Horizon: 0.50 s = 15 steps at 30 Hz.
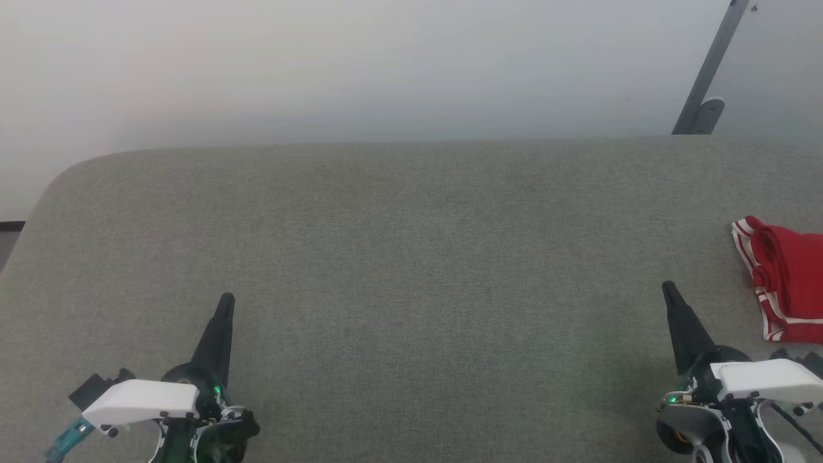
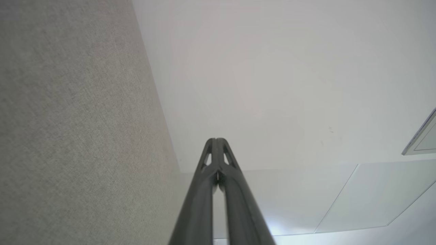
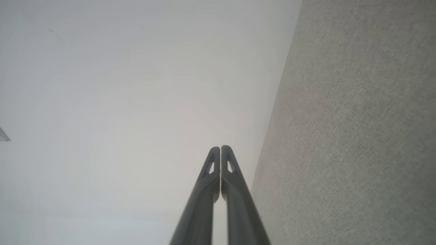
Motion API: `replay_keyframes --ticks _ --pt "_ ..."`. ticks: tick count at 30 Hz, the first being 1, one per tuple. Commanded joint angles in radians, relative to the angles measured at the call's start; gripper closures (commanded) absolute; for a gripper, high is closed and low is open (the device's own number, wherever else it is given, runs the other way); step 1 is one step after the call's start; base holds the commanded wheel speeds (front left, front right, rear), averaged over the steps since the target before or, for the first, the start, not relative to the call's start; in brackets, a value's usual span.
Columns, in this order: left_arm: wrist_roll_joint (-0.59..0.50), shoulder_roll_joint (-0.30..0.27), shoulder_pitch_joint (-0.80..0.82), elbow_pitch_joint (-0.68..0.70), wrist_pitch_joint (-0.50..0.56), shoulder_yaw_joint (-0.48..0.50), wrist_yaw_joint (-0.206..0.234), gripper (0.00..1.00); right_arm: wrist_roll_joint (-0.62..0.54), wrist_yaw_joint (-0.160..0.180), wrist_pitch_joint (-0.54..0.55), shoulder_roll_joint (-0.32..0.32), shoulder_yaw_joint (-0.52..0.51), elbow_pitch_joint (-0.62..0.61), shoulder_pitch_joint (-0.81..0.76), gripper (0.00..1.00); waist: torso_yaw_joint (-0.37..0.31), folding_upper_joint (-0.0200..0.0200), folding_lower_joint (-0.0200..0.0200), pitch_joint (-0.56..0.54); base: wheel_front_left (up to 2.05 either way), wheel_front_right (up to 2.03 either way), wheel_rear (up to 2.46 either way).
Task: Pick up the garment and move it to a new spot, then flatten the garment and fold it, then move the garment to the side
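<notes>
Seemingly finished: the garment (image 1: 787, 286) lies compact at three o'clock on the grey table (image 1: 411, 257), set aside, its fold partly out of frame. Left gripper (image 1: 225, 301) and right gripper (image 1: 669, 288) rest clenched, empty.

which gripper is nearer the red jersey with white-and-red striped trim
Right. The right gripper lies just beside the red striped-trim jersey, on its left; the left gripper is far across the grey fabric surface, at lower left.
</notes>
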State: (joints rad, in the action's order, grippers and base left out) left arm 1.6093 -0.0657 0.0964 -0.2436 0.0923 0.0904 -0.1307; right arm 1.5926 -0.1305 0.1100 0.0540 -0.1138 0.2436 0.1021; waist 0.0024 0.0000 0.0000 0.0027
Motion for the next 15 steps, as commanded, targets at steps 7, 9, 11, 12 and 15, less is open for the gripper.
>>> replay_keyframes --ticks 7,9,11,12,15 --pt "0.020 0.002 0.017 -0.002 0.010 0.007 0.000 1.00 0.022 -0.001 0.007 -0.006 -0.001 0.002 0.011 1.00 -0.002 0.0000 0.0000 0.000 0.00 0.00 0.00" --pt "0.020 0.003 0.017 -0.002 0.011 0.007 0.000 1.00 0.022 0.000 0.007 -0.006 -0.001 0.002 0.011 1.00 -0.002 0.0000 0.0000 0.000 0.00 0.00 0.00" --pt "0.019 0.003 0.017 -0.002 0.011 0.008 0.000 1.00 0.022 0.000 0.007 -0.006 -0.001 0.002 0.011 1.00 -0.002 0.0000 0.0000 0.000 0.00 0.00 0.00" --pt "0.019 0.003 0.017 -0.002 0.011 0.008 0.000 1.00 0.022 0.000 0.007 -0.006 -0.001 0.002 0.010 1.00 -0.002 0.0000 0.0000 0.000 0.00 0.00 0.00" --pt "0.018 0.004 0.017 -0.002 0.012 0.009 0.000 1.00 0.022 0.000 0.007 -0.006 -0.001 0.002 0.010 1.00 -0.002 0.0000 0.0000 0.000 0.00 0.00 0.00"
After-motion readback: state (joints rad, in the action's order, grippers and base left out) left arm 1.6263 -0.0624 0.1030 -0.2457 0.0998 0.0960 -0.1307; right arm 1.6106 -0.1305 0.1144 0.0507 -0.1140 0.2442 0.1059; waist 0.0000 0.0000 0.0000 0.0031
